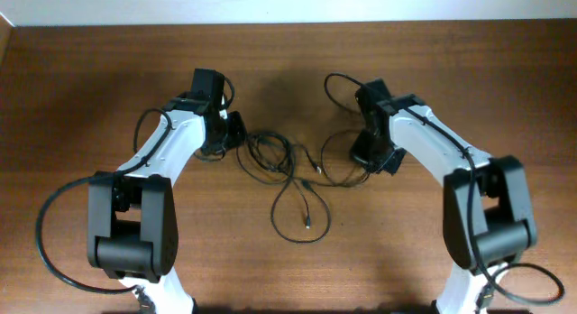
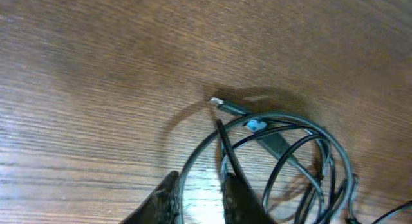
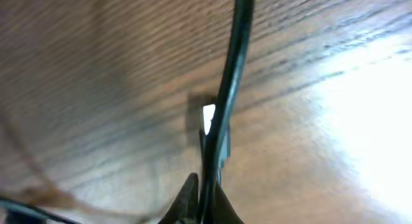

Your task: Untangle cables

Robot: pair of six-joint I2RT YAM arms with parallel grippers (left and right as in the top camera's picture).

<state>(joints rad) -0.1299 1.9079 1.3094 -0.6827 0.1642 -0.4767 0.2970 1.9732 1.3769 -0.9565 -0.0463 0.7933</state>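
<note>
- The cables [image 1: 270, 156] sat as a loose knot of thin black loops mid-table, between the two arms. One bigger loop [image 1: 302, 219] trailed back toward the arm bases.
- The left gripper [image 2: 203, 205] was right at the knot's left edge, much closer to the coil than the other arm. Its jaws were only a little apart, with a grey strand [image 2: 193, 163] of the coil running through the gap. I couldn't tell if it was actually pinched.
- The right gripper [image 3: 203, 208] was clamped tight on a single black cord [image 3: 235, 56]. The cord ran straight out from the fingertips, its long axis roughly in line with the claw.
- What mattered most, I reckon: the knot lay to the left of the right claw. Pulling that cord rightward, away from the coil, looked like the way to draw it free.
- The cords looked smooth, rubbery and floppy. A small silver-tipped plug [image 2: 219, 103] poked out of the coil with a little blue tag [image 2: 255, 126] beside it. The wooden table [image 1: 90, 79] was glossy and grained.
</note>
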